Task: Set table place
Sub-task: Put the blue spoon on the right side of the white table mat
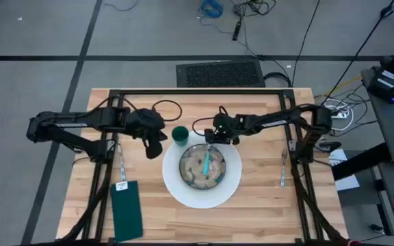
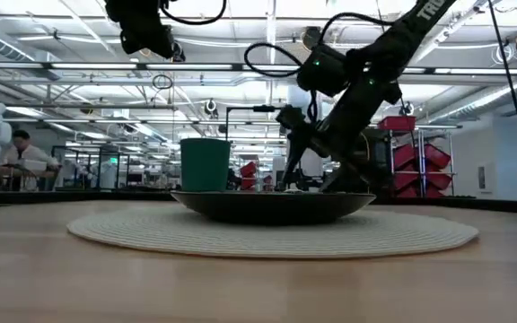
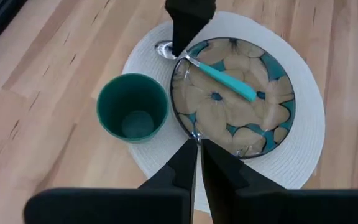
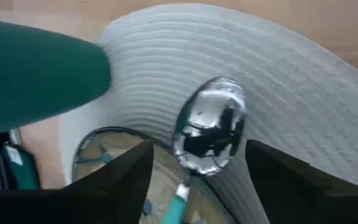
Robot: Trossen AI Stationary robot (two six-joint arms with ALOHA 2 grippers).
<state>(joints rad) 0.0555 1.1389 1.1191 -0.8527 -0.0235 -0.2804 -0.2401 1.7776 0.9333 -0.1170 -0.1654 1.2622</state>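
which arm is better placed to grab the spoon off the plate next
Likely the right. The right gripper is open, low at the plate's far rim, with the spoon bowl between its fingers. The left gripper is shut and raised above the setting.

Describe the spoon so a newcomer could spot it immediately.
On the wooden table, find the round white placemat at the centre, with a floral plate on it. The spoon lies across that plate's rim beside the green cup: a teal handle, a shiny metal bowl.

Overhead and table-level views share the plate [image 1: 203, 166] (wrist cameras closer).
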